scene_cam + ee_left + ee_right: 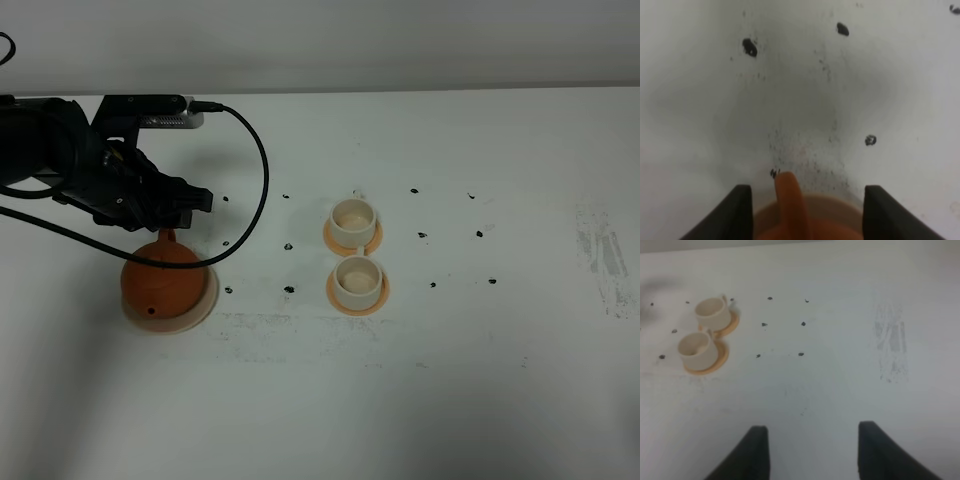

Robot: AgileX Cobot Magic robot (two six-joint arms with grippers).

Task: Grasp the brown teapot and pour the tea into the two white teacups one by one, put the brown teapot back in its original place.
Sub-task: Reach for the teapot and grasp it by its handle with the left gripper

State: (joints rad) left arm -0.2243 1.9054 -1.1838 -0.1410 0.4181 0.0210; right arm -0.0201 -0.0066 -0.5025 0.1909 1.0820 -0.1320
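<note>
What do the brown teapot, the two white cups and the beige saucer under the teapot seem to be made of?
The round reddish-brown teapot looks like unglazed clay: matte, even colour, no shine. The two small cream-white cylindrical teacups look like ceramic, smooth and pale; any glaze is hard to judge. The flat beige saucer may be ceramic or plastic; only its rim shows.

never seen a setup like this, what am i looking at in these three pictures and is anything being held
It is a robot with two arms at a white table. One picture looks down from high up; the other two come from a camera on each wrist. The left claw stands open astride the handle of the brown teapot, which sits on a beige saucer; nothing is gripped yet. The right claw is open and empty. Two white teacups stand on orange coasters.
</note>
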